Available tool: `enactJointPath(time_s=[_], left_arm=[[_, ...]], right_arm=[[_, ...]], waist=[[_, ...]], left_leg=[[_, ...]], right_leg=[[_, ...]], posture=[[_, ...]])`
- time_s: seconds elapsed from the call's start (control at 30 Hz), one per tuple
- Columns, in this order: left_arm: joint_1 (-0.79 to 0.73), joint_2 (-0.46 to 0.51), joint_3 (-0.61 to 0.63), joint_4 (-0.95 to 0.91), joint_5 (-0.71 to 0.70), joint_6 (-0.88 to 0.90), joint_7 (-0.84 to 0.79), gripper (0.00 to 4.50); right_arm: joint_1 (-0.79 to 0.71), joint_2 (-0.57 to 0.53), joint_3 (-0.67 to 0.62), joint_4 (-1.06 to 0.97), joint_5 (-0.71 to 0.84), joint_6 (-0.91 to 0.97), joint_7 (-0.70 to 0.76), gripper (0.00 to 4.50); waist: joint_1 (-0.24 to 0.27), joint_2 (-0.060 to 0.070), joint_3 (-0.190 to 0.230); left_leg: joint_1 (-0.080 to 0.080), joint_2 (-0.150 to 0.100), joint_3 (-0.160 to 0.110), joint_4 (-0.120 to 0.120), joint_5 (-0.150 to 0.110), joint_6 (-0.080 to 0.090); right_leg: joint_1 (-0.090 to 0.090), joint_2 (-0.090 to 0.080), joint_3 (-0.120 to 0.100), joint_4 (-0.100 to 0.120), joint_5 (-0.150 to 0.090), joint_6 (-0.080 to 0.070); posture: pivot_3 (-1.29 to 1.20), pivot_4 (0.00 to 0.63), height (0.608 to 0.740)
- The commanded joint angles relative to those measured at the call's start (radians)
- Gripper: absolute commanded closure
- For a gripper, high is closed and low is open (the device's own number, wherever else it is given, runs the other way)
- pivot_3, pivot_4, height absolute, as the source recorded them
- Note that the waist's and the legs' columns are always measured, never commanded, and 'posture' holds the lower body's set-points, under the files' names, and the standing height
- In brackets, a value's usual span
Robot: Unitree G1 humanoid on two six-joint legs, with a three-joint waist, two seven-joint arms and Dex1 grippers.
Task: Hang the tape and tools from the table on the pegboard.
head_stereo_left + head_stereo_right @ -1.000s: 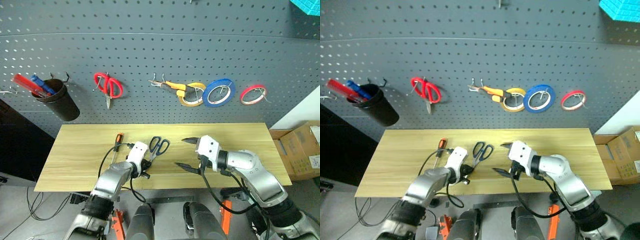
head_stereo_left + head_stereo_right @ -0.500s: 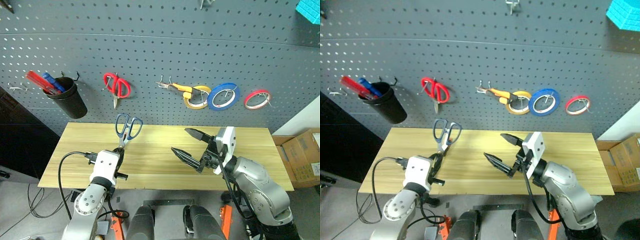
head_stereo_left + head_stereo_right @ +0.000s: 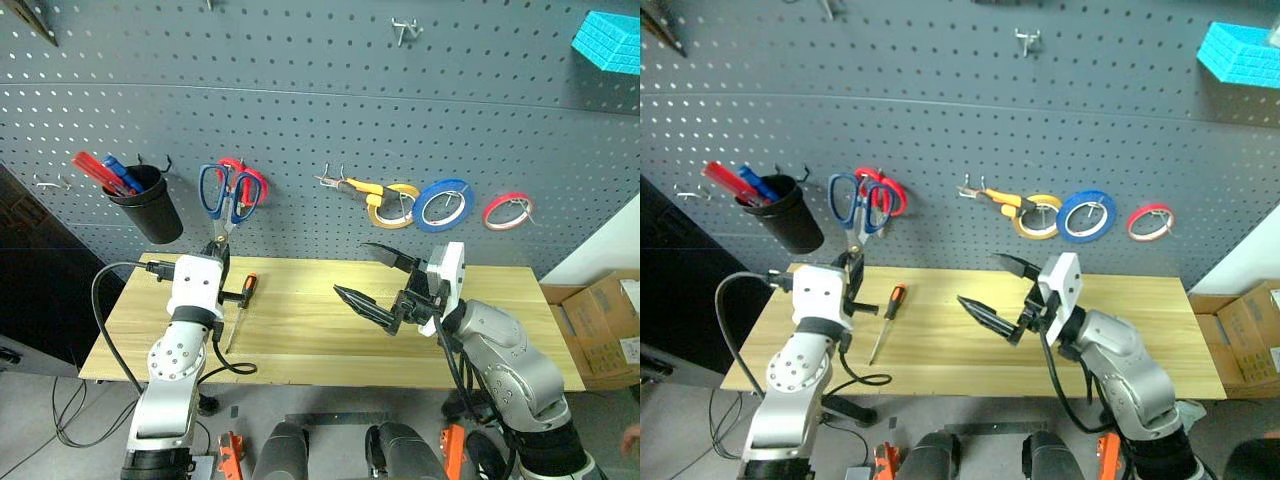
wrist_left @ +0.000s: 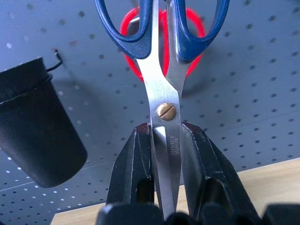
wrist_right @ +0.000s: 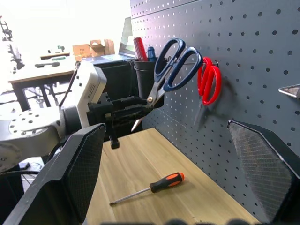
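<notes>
**Blue scissors held up at pegboard, screwdriver left on table**

Pegboard (image 3: 320, 90) spans the wall; free holes above the hung row. Table (image 3: 300, 345) mostly bare, right half open. Left gripper (image 3: 217, 262) clamped on the blades of the blue scissors (image 3: 222, 197), long axis upright, handles up, overlapping the red scissors (image 3: 250, 183). Faint engraving on blade, unreadable. Right gripper (image 3: 375, 280) jaws spread wide, empty, over table middle. Screwdriver (image 3: 240, 305) flat on the table, handle toward board. Pliers (image 3: 350, 184), blue tape (image 3: 443, 205) hang.
</notes>
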Motion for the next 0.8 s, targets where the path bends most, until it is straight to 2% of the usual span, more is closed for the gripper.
enactJointPath(time_s=[0.03,0.27,0.57,0.73,0.8], left_arm=[[-0.034,0.011,0.033,0.008,-0.017,-0.035,-0.007,4.02],[-0.095,0.019,0.037,0.085,-0.110,0.049,-0.100,4.02],[-0.314,0.069,0.047,0.317,-0.176,0.102,-0.205,4.02],[-0.331,0.075,0.036,0.353,-0.182,0.079,-0.243,2.40],[-0.313,0.073,0.034,0.344,-0.175,0.084,-0.237,1.59]], right_arm=[[-0.008,0.002,-0.008,-0.014,-0.009,-0.032,-0.013,0.00],[-0.003,-0.004,-0.013,-0.028,-0.020,-0.020,-0.049,0.00],[-0.020,0.003,-0.001,-0.024,-0.026,-0.016,-0.068,0.00],[-0.012,-0.005,0.002,-0.030,-0.029,-0.017,-0.064,0.00],[-0.006,-0.009,0.003,-0.036,-0.029,-0.018,-0.064,0.00]], waist=[[0.000,0.000,-0.004],[-0.002,0.000,-0.017],[-0.002,0.000,-0.017],[-0.004,0.000,-0.017],[-0.008,0.000,-0.017]], left_leg=[[0.000,0.000,0.000,0.000,0.000,0.000],[0.002,0.000,0.000,0.001,0.000,0.000],[0.010,0.000,-0.001,0.002,0.000,0.000],[0.010,0.000,0.000,0.001,0.000,0.000],[0.010,0.000,0.000,0.001,0.000,0.000]], right_leg=[[0.000,0.000,0.000,0.000,0.000,0.000],[0.001,0.000,0.000,0.002,0.000,0.000],[0.009,0.002,0.000,0.002,0.000,-0.001],[0.010,0.002,0.001,0.001,0.001,-0.001],[0.009,0.002,0.001,0.001,0.001,-0.001]], posture=[[0.17,0.062,0.740],[0.16,0.062,0.740],[0.16,0.064,0.740],[0.15,0.076,0.740],[0.14,0.082,0.740]])
